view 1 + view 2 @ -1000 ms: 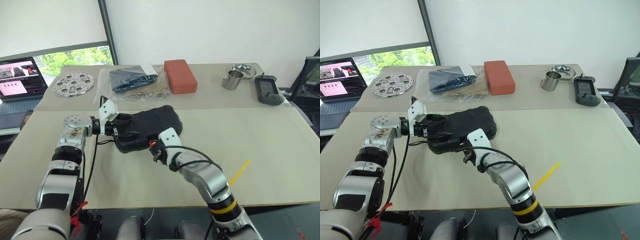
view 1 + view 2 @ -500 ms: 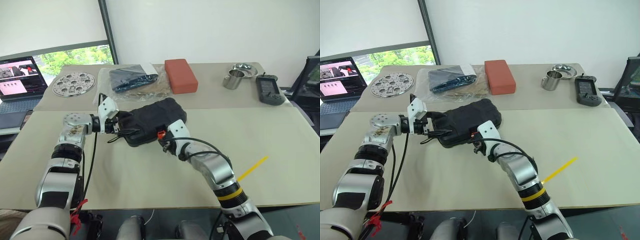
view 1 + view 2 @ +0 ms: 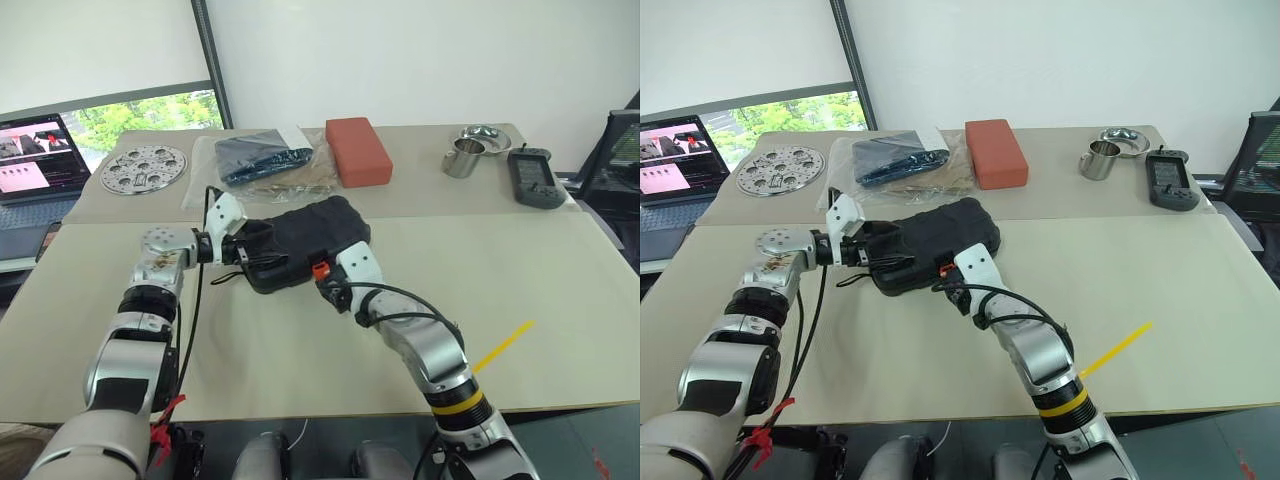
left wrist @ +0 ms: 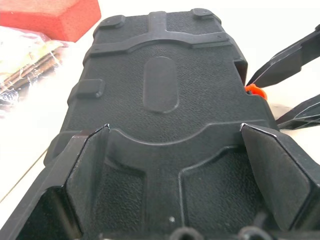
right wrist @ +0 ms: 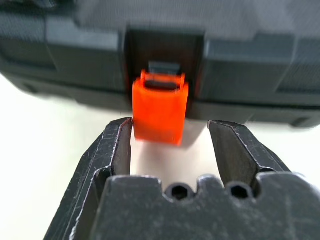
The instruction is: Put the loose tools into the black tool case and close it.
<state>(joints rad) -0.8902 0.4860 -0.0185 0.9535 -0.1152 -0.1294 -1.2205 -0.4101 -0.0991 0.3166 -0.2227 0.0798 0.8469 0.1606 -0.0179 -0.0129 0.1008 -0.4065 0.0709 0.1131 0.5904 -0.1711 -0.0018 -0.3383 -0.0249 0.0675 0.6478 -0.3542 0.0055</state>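
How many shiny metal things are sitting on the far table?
3: a round perforated metal disc at the far left, and a steel cup touching a steel bowl at the far right. Others may hide inside the plastic bag.

The black tool case lies closed and flat on the table, ribbed shell up. Its small orange latch hangs down at the front edge, apparently unfastened.

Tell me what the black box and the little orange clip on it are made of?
The black tool case looks like hard plastic: matte, grainy skin with moulded ribs. The orange latch looks like smoother plastic, evenly coloured, with crisp moulded edges. That's only going by looks.
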